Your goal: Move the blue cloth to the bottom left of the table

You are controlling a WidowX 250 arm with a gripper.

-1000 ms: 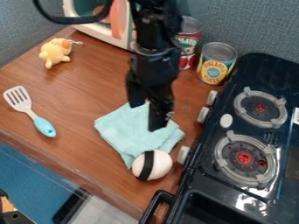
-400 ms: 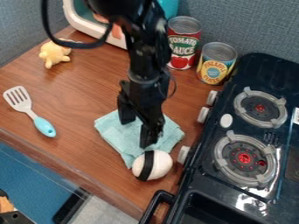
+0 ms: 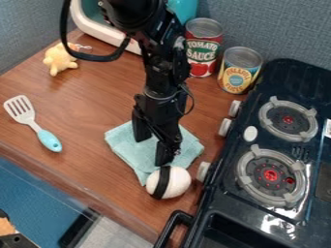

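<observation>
Brown wooden tabletop [image 3: 84, 111] bears the blue cloth [image 3: 125, 145], directly below the gripper [image 3: 152, 149], its fingers spread apart.

And here the cloth [image 3: 129, 144] is flanked by the spatula [image 3: 32, 124] at left and the stove [image 3: 262, 133] at right, the ball [image 3: 177, 182] set at its front edge, two cans [image 3: 240, 70] placed behind right, the toy [image 3: 61, 59] behind left.

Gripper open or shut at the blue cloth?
Open. The gripper's jaws stand apart over the blue cloth, with cloth visible in the gap between them.
</observation>
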